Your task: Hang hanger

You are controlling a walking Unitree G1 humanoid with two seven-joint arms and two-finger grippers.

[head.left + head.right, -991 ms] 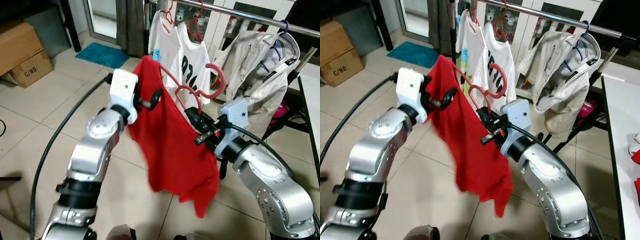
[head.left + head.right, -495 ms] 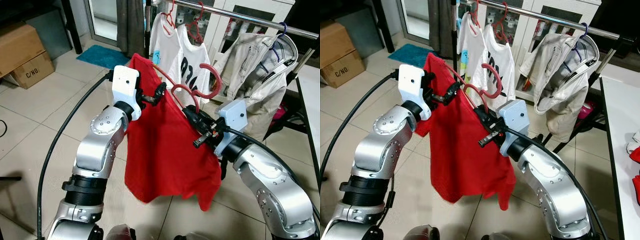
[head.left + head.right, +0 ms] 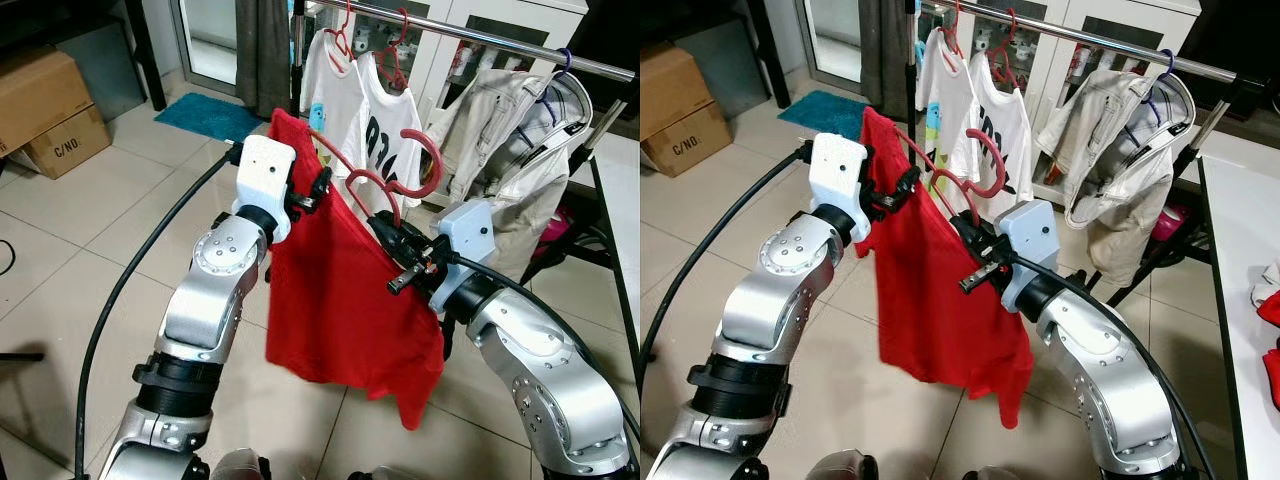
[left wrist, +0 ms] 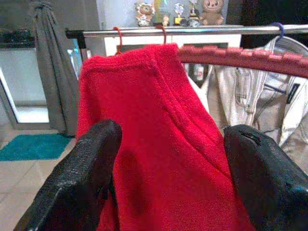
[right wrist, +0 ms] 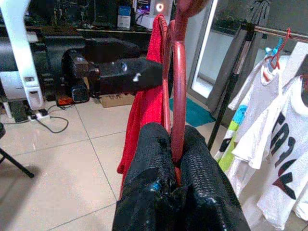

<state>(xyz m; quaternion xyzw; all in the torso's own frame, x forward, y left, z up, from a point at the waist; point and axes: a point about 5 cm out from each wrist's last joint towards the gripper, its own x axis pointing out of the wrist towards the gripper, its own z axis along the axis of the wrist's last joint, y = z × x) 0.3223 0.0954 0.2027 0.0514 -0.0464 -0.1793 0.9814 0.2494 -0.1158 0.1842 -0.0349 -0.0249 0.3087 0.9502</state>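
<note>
A red shirt (image 3: 340, 300) hangs on a red hanger (image 3: 425, 165) held in front of the clothes rail (image 3: 480, 35). My right gripper (image 3: 385, 232) is shut on the hanger's neck just below the hook; the right wrist view shows the red hanger stem (image 5: 179, 96) pinched between the black fingers (image 5: 197, 168). My left gripper (image 3: 318, 190) is at the shirt's left shoulder. Its fingers (image 4: 91, 163) stand apart, with the red fabric (image 4: 163, 144) between them. The hook is lower than the rail and nearer to me.
Two white T-shirts (image 3: 360, 110) on red hangers and a beige jacket (image 3: 520, 150) hang on the rail. A cardboard box (image 3: 45, 110) and a teal mat (image 3: 210, 112) lie on the tiled floor at left. A black cable (image 3: 130, 290) trails from my left arm.
My left arm has shifted right, closer in on the shirt's shoulder. The shirt's lower part has swung left and back. My right gripper has kept its hold.
</note>
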